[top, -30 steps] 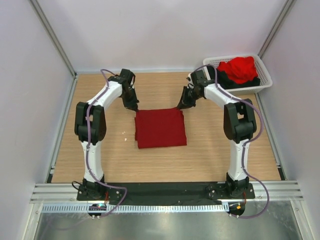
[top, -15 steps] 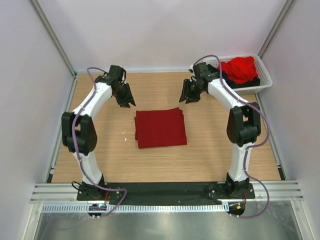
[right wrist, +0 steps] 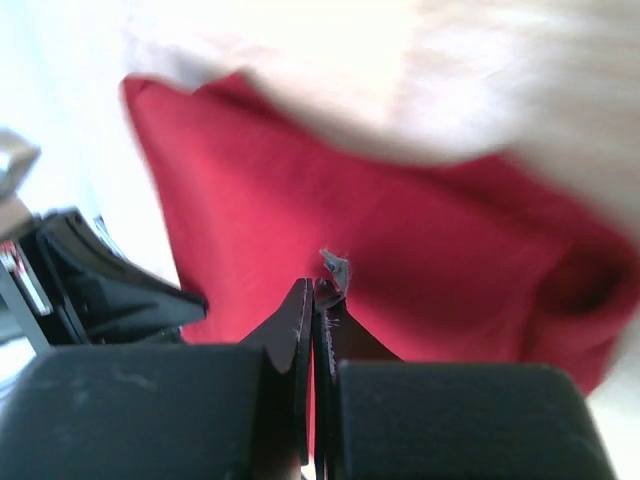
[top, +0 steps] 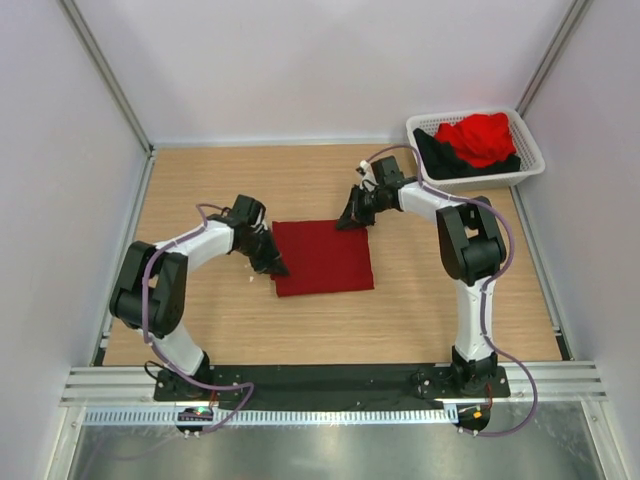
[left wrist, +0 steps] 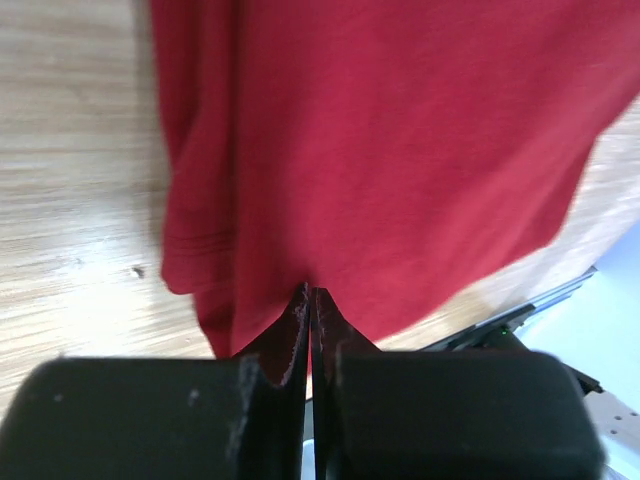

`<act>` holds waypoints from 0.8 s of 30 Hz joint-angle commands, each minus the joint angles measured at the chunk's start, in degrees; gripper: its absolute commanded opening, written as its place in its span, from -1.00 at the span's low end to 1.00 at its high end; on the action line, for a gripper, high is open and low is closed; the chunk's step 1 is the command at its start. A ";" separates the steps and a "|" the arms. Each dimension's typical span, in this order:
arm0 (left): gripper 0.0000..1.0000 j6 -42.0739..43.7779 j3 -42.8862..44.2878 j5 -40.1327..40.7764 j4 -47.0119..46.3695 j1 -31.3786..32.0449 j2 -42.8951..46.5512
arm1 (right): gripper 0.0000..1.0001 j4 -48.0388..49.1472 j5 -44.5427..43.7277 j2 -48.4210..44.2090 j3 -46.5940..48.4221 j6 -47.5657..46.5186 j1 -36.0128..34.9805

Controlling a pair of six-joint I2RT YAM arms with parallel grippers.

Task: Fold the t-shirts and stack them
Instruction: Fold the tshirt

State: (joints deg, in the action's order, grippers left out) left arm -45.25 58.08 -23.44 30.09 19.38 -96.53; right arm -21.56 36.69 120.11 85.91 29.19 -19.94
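The dark crimson t-shirt (top: pixel 327 258) lies folded into a rectangle at the middle of the table. My left gripper (top: pixel 277 266) is low at its near-left edge, shut, with its tips resting on the cloth (left wrist: pixel 400 150) in the left wrist view (left wrist: pixel 311 292). My right gripper (top: pixel 348 220) is low at the shirt's far-right corner, also shut, its tips (right wrist: pixel 318 285) against the red cloth (right wrist: pixel 420 250). No cloth shows pinched between either pair of jaws. The brighter red t-shirt (top: pixel 480 137) and the black one (top: pixel 440 158) lie crumpled in the basket.
The white latticed basket (top: pixel 530 152) stands at the far right corner, just beyond the right arm. White walls with metal rails close in the wooden table on three sides. A small white speck (top: pixel 249 264) lies left of the folded shirt.
Both grippers were raised and open behind the shirt; they have come down onto it and shut, the left at the near-left edge, the right at the far-right corner. The shirt's far edge looks flatter.
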 commanded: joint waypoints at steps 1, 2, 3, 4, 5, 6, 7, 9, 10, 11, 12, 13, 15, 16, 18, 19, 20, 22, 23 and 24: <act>-0.99 -1.07 -2.00 -0.03 -6.09 -0.22 1.08 | -0.98 7.59 4.27 3.26 1.27 2.54 2.27; -0.99 -0.80 -2.71 1.54 -5.31 -0.22 0.73 | -0.98 7.15 4.18 4.33 2.24 2.36 3.24; -0.99 -0.63 -3.32 2.08 -4.60 -0.30 0.30 | -0.98 6.89 3.92 5.30 2.68 2.10 3.59; -1.00 -0.36 -4.46 2.61 -4.25 -0.22 -0.14 | -0.98 4.45 3.57 6.61 3.64 1.75 3.86; -0.99 0.07 -4.99 2.79 -4.16 -0.30 -0.32 | -0.98 2.42 3.13 8.28 6.00 -0.25 4.03; -1.00 0.34 -5.43 2.87 -3.98 -0.30 0.37 | -0.98 0.75 1.91 8.64 6.89 -1.06 4.04; -0.99 0.52 -5.79 3.22 -3.72 -0.30 1.16 | -0.98 -1.27 1.55 8.47 7.43 -1.59 3.95; -1.00 1.13 -5.53 3.93 -2.58 -0.22 3.09 | -0.98 -2.25 -0.20 6.02 7.61 -1.24 4.04; -0.99 1.31 -4.92 4.02 -0.66 -0.22 4.84 | -0.97 -4.87 -1.17 5.14 7.95 -1.24 3.95; -0.98 1.48 -3.52 3.93 0.05 -0.22 5.56 | -0.94 -6.89 -2.05 4.09 9.61 -1.41 3.95; -0.96 1.83 -2.81 3.23 0.93 -0.22 6.17 | -0.92 -8.92 -2.84 1.99 10.24 -2.37 3.43; -0.95 1.84 -2.11 2.53 2.24 -0.30 6.96 | -0.87 -12.24 -4.76 0.40 10.77 -2.82 2.99; -0.92 1.31 -0.52 1.21 2.87 -0.30 7.58 | -0.79 -15.25 -6.01 -3.46 11.21 -4.48 1.67; -0.92 0.96 -0.08 -0.45 2.87 -0.22 7.85 | -0.71 -17.61 -5.66 -4.44 11.12 -5.01 -0.16; -0.91 0.17 0.53 -1.69 2.44 -0.13 8.38 | -0.67 -19.39 -4.53 -6.20 9.29 -6.33 -2.19; -0.91 -0.44 0.63 -2.13 2.09 -0.13 8.20 | -0.68 -19.48 -3.56 -7.69 8.06 -6.77 -3.60; -0.90 -0.62 0.63 -2.74 1.21 0.22 7.59 | -0.71 -19.13 -1.46 -8.49 6.65 -6.60 -5.87; -0.91 -1.67 0.02 -3.97 -0.20 0.14 6.01 | -0.94 -13.20 0.65 -10.94 0.43 -3.20 -8.00; -0.92 -2.11 -0.16 -5.46 -0.90 0.31 5.13 | -0.98 -10.02 3.54 -11.82 -5.26 -0.83 -9.14; -0.92 -2.47 -0.60 -6.00 -2.56 0.22 3.38 | -0.98 -6.86 4.96 -12.44 -7.75 1.03 -9.41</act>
State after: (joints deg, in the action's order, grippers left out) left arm -46.13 57.63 -25.12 30.55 19.42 -90.43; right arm -32.56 35.88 109.47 85.86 26.24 -27.20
